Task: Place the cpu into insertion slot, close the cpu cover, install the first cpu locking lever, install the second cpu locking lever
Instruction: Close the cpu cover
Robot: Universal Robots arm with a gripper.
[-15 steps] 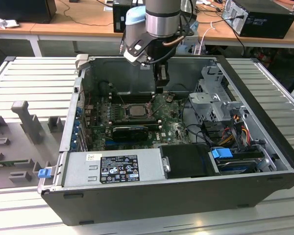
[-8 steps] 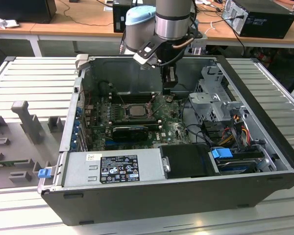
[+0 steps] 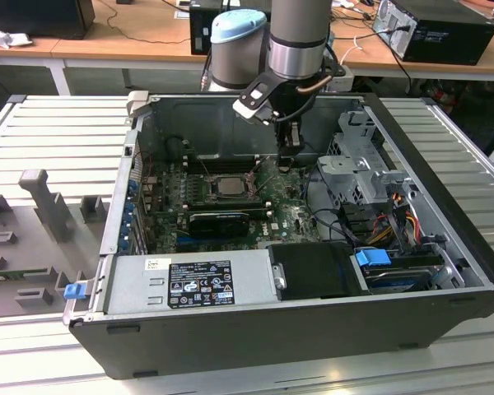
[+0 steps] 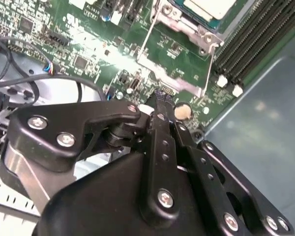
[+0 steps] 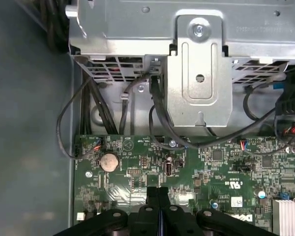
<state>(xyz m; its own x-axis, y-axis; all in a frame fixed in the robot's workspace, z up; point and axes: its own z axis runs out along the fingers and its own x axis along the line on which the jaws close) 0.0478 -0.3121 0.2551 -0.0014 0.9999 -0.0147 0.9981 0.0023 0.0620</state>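
The cpu (image 3: 228,186) lies flat, silver top up, in the insertion slot (image 3: 201,188) on the green board inside the open case. In the second wrist view the cpu (image 4: 209,7) sits inside the metal cpu cover (image 4: 187,27) frame. Two thin wire levers (image 4: 146,37) (image 4: 209,64) stick out away from the frame; they are not latched. My gripper (image 3: 289,164) hangs over the board to the exterior view's right of the slot, apart from it. Its black fingertips (image 5: 152,192) are pressed together, shut on nothing, as the gripper (image 4: 160,105) shows in both wrist views.
A grey power supply (image 3: 193,284) fills the case's front. A metal drive cage (image 3: 358,164) and cable bundles (image 3: 395,214) crowd the exterior view's right. A long black card (image 3: 218,220) lies in front of the slot. Memory slots (image 4: 246,44) flank the socket; a coin battery (image 5: 108,162) sits near the fingertips.
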